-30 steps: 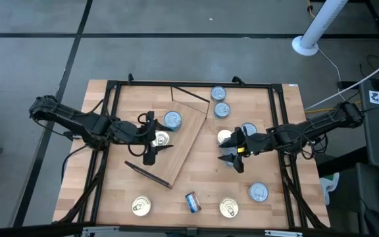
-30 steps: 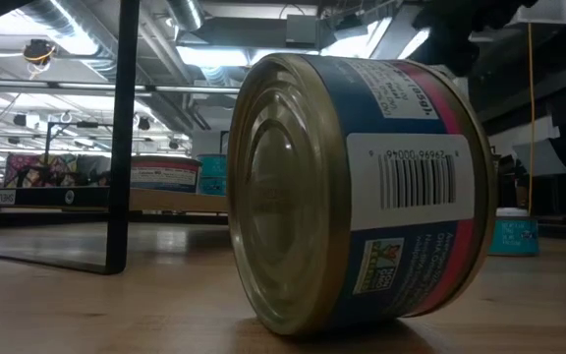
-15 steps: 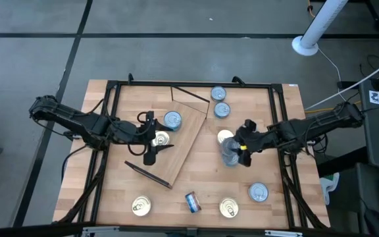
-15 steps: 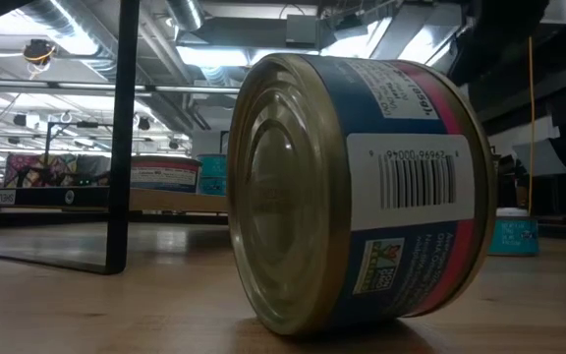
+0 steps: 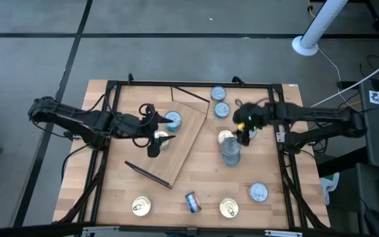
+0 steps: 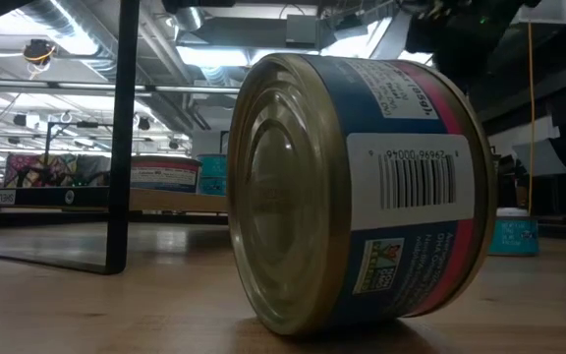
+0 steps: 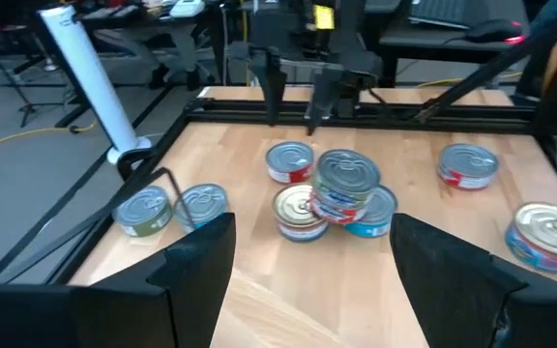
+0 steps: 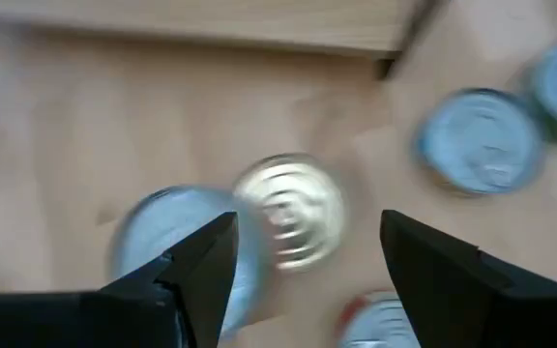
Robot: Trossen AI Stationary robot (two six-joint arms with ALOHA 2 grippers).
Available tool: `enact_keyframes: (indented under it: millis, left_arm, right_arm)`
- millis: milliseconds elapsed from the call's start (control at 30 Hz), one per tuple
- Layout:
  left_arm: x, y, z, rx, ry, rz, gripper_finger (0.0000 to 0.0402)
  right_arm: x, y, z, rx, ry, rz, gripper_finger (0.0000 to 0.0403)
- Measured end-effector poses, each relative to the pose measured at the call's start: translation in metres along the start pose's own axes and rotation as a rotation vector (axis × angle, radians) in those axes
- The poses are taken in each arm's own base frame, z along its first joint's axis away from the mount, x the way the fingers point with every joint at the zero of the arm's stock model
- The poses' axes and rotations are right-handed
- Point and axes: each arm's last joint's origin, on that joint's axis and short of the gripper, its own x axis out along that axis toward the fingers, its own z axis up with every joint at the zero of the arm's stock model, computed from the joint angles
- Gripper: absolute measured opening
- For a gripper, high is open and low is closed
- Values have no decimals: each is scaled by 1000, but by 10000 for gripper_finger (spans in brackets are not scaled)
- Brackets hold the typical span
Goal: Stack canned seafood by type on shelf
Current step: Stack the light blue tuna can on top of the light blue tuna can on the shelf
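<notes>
A slatted wooden tabletop [image 5: 196,178] carries the scene, ringed by a dark metal frame [image 5: 110,131], with the shelf [image 5: 183,141], a light plywood board, lying flat and skewed across its left-centre. The left arm [image 5: 77,122] reaches in from the left edge, held high over the shelf, its left claw [image 5: 151,131] hovering with fingers spread wide and holding nothing, just beside two tins resting on the board: a silver-topped tin [image 5: 172,120] and a gold-lidded tin [image 5: 161,139]. The right arm [image 5: 314,118] stretches in from the right edge, its right claw [image 5: 245,128] raised above the middle of the tabletop, fingers apart and empty, over a small cluster where one silver-topped can [image 7: 345,184] sits stacked on others [image 5: 229,150]. Two more silver tins [image 5: 220,101] stand near the far frame bar. Along the near edge lie three upright cans and a blue-red labelled can [image 5: 192,201] tipped on its side, filling the low view [image 6: 352,192].
</notes>
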Motion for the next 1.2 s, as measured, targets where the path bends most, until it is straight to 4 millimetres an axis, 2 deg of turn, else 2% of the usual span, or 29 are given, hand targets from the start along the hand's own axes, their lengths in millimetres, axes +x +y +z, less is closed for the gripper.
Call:
enact_keyframes:
  millis: [267, 433, 600, 933, 1200]
  left_arm:
    - [5, 14, 0, -19, 9, 58, 271]
    - [9, 26, -2, -28, 34, 99, 271]
    - [12, 37, -7, -27, 89, 144, 271]
    - [14, 51, -10, -33, 128, 196, 271]
    - [14, 52, -12, -28, 150, 203, 271]
  right_arm:
    - [10, -71, 10, 264, -45, -26, 252]
    - [35, -108, 15, 370, -53, -12, 252]
    - [62, -138, 9, 464, 17, -33, 252]
    - [103, -177, -8, 586, 98, 9, 252]
    - [121, -183, -13, 602, 132, 15, 252]
